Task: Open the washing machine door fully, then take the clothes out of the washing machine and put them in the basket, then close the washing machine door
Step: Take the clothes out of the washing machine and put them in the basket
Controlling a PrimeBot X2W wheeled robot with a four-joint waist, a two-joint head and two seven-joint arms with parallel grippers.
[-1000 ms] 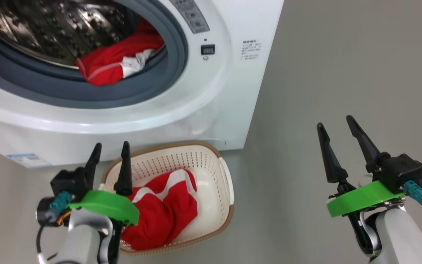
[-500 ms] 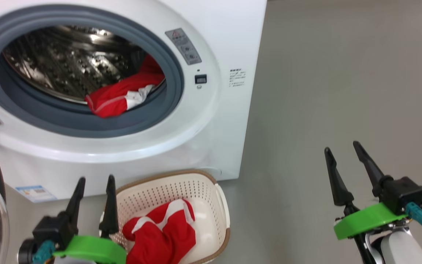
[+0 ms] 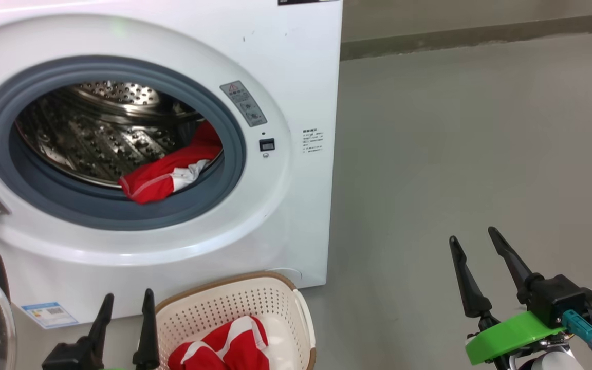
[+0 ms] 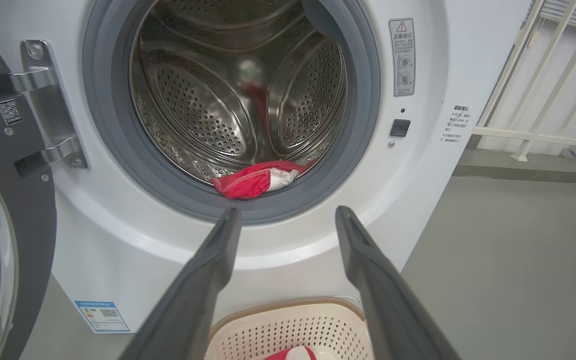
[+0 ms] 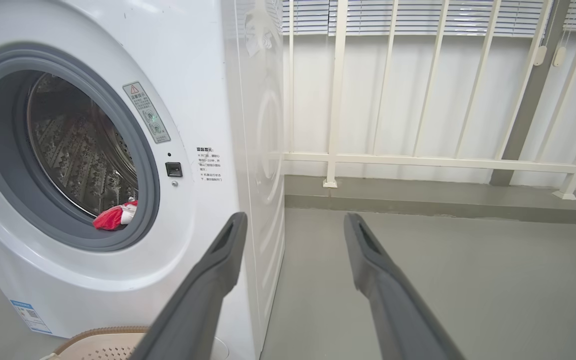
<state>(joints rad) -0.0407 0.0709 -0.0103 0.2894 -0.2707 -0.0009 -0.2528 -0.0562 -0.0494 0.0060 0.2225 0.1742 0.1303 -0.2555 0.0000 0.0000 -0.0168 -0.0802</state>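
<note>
Left gripper [image 4: 288, 212], fingers spread and empty, points up at the grey rubber seal [image 4: 105, 125], where the bright red white-trimmed garment [image 4: 250, 181] lies crosswise on its bottom lip; the open right gripper [image 3: 473, 239] is well off to the seal's right.

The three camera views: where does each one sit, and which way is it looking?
Head view: on the robot's head, looking forward and down at the big white front-loading washing machine and cream perforated plastic basket; left gripper and right gripper show.
Left wrist view: on the left wrist, looking straight into the steel drum; its dark fingers show.
Right wrist view: on the right wrist, facing the machine's right corner and a white railing; its fingers show.
Shared: all see the bright red garment at the drum's lip.
</note>
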